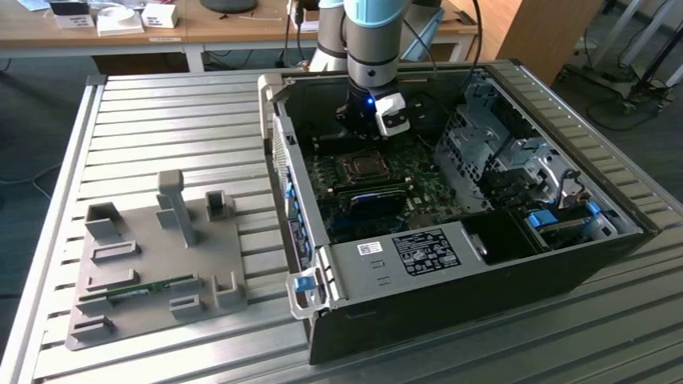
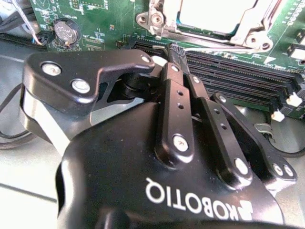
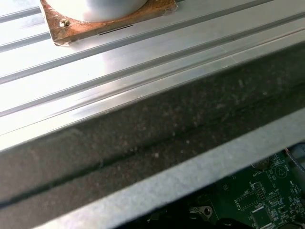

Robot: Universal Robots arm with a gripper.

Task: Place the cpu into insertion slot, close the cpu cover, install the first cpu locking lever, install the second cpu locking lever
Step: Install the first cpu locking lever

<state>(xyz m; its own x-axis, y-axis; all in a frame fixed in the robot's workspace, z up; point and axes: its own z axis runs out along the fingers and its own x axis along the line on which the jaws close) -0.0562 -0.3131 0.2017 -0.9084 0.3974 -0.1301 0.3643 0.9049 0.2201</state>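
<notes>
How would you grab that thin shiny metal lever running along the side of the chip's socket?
Probably from above, the tool pinching across the rod. The lever is a thin bar lying close beside the cpu cover, low over the green board, so a sideways approach looks blocked. Its free end shows just left of the fingertips.
</notes>
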